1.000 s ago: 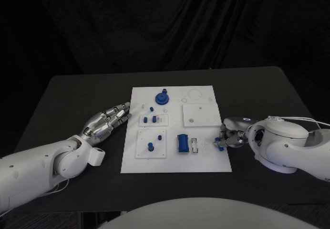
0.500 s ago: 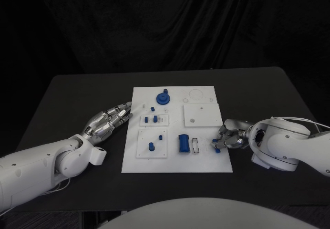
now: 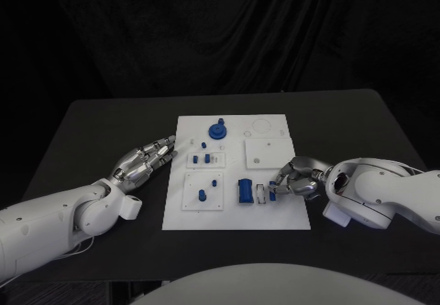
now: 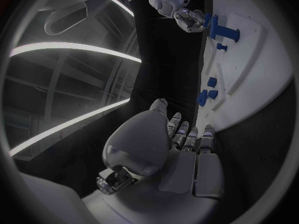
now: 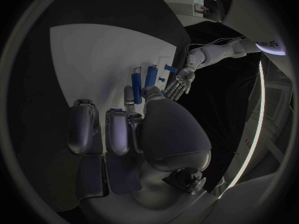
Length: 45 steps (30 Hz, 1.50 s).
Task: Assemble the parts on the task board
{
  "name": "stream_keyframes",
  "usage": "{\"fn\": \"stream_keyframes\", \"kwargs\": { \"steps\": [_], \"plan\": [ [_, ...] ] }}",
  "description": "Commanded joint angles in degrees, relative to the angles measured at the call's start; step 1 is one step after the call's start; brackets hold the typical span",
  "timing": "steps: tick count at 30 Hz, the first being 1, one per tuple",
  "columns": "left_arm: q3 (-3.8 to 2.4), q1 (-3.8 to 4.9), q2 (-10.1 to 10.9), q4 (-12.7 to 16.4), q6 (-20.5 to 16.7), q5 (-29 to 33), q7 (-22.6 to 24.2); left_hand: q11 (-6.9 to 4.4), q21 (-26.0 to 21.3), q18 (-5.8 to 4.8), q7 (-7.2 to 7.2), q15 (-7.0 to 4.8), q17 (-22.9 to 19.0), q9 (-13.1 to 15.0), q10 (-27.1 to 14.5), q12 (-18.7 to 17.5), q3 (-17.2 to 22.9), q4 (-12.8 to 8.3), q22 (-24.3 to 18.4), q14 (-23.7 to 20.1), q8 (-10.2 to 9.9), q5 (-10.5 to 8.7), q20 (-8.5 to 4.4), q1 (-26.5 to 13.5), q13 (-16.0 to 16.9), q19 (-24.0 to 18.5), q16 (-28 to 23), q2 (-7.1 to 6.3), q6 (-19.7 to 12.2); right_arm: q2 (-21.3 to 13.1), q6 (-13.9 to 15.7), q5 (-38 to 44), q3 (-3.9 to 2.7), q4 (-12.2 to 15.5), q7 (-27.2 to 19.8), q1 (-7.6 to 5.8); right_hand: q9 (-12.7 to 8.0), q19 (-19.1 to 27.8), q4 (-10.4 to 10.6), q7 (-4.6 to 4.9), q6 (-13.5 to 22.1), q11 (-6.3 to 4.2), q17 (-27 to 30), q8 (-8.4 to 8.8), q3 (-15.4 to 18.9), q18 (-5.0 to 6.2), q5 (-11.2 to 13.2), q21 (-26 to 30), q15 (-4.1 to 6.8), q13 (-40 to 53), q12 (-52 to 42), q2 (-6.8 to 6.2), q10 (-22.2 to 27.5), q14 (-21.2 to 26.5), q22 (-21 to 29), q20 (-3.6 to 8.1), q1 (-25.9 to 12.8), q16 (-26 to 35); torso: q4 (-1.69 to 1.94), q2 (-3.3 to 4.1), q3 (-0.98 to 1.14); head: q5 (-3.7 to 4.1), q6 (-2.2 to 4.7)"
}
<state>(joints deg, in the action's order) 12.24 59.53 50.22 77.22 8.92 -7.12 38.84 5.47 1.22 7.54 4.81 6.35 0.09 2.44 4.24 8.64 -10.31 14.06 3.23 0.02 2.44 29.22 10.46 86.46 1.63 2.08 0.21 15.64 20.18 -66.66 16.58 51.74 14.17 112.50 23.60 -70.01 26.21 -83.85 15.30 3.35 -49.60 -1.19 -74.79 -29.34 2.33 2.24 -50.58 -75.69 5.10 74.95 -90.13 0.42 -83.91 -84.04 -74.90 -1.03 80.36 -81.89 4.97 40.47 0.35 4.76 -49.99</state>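
On the black table (image 3: 110, 121) the white board (image 3: 275, 213) lies between my hands. My right hand (image 3: 295, 180) pinches a small blue peg (image 3: 272, 196) just beside the blue cylinder (image 3: 245, 190); I judge seating it comes next. My left hand (image 3: 145, 162) rests open alongside.

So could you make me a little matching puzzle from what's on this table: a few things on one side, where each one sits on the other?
Things:
1. left hand
2. right hand
3. round blue part
4. blue cylinder

Places:
A. far end of the task board
B. on the table beside the board's left edge
C. over the board's right edge
D. lying on the board, just left of the right hand

Pairs: 1-B, 2-C, 3-A, 4-D
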Motion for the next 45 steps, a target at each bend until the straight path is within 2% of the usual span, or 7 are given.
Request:
{"fn": "stream_keyframes", "kwargs": {
  "steps": [1,13,25,35,40,45],
  "plan": [
    [-0.05,-0.08,-0.19,0.10,0.52,0.30,0.73,0.38,0.24,0.48,0.35,0.51,-0.05,0.04,0.15,0.28,0.38,-0.04,0.06,0.07,0.31,0.20,0.38,0.58,0.05,-0.05,-0.16,-0.18,0.11,0.72,1.69,-3.42,0.01,-0.60,-3.38,-0.14,0.08,-1.93,-0.83,0.10,-0.36,0.26,-0.16,-0.17,-1.04,0.86,-0.20,-0.36,-0.33,15.05,0.13,-0.35,-6.09,-3.35,-10.99,-0.36,-0.18,-0.25,0.03,-0.03,0.05,0.00,-0.01],
    [-0.05,-0.08,-0.44,0.10,0.79,0.30,0.59,0.38,0.24,0.48,0.35,0.51,-0.05,0.04,0.15,0.28,0.38,-0.04,0.06,0.07,0.31,0.20,0.38,0.58,0.05,-0.05,-0.16,-0.18,0.11,4.32,-1.59,-3.84,0.02,-4.05,-1.89,-0.08,0.05,-1.90,-0.64,0.10,-0.27,0.26,-0.14,-0.17,-1.37,0.89,0.17,-0.26,-0.33,15.05,0.13,-0.29,-6.09,-3.35,-10.96,-0.37,-0.41,-0.26,0.16,0.01,-0.12,0.03,-0.01],
    [-0.05,-0.08,-0.46,0.14,0.84,0.30,0.50,0.42,0.22,0.49,0.36,0.52,-0.04,0.02,0.12,0.24,0.51,-0.18,0.02,0.08,0.29,0.28,0.39,0.66,0.04,-0.06,-0.15,-0.17,0.02,5.15,-4.86,-3.87,0.02,-4.79,1.57,0.32,0.08,-1.85,-0.11,0.09,-0.01,0.30,-0.21,-0.53,-2.76,0.92,3.96,-0.25,-0.40,15.05,0.13,-0.45,-6.09,-3.33,-10.93,-0.46,-1.27,-0.37,0.13,0.00,-0.12,-0.45,-0.01],
    [-0.05,-0.08,-0.63,-0.03,0.99,0.30,0.35,0.42,0.22,0.49,0.36,0.52,-0.04,0.02,0.12,0.24,0.51,-0.18,0.02,0.08,0.29,0.28,0.39,0.66,0.04,-0.06,-0.15,-0.17,0.02,4.96,-5.40,-3.20,0.02,-4.41,2.39,0.40,0.20,-1.88,-0.13,0.01,-0.10,0.24,-0.32,-0.79,-3.01,0.91,4.89,-0.33,-0.36,15.05,0.13,-0.50,-6.09,-3.35,-10.94,-0.44,-1.37,-0.45,0.11,0.05,-0.07,-0.69,-0.01],
    [-0.05,-0.08,-0.67,-0.08,1.00,0.30,0.33,0.42,0.22,0.49,0.36,0.52,-0.04,0.02,0.12,0.24,0.51,-0.18,0.02,0.08,0.29,0.28,0.39,0.66,0.04,-0.06,-0.15,-0.17,0.02,5.06,-5.18,-3.12,0.02,-4.59,2.49,0.60,0.27,-1.87,-0.03,-0.01,-0.12,0.22,-0.30,-0.92,-3.10,0.92,5.43,-0.30,-0.34,15.05,0.13,-0.49,-6.09,-3.35,-10.93,-0.42,-1.58,-0.45,-0.02,0.02,0.00,-0.82,-0.01],
    [-0.05,-0.08,-0.64,-0.12,1.00,0.30,0.28,0.42,0.22,0.49,0.36,0.52,-0.04,0.02,0.12,0.24,0.51,-0.18,0.02,0.08,0.29,0.28,0.39,0.66,0.04,-0.06,-0.15,-0.17,0.02,5.24,-4.94,-3.09,0.03,-4.83,2.39,0.84,0.39,-1.85,0.37,-0.05,0.03,0.18,-0.26,-1.16,-3.30,0.93,7.27,-0.28,-0.30,15.05,0.13,-0.43,-6.09,-3.33,-10.91,-0.40,-2.26,-0.45,-0.01,-0.01,-0.02,-0.83,-0.01]
  ]
}}
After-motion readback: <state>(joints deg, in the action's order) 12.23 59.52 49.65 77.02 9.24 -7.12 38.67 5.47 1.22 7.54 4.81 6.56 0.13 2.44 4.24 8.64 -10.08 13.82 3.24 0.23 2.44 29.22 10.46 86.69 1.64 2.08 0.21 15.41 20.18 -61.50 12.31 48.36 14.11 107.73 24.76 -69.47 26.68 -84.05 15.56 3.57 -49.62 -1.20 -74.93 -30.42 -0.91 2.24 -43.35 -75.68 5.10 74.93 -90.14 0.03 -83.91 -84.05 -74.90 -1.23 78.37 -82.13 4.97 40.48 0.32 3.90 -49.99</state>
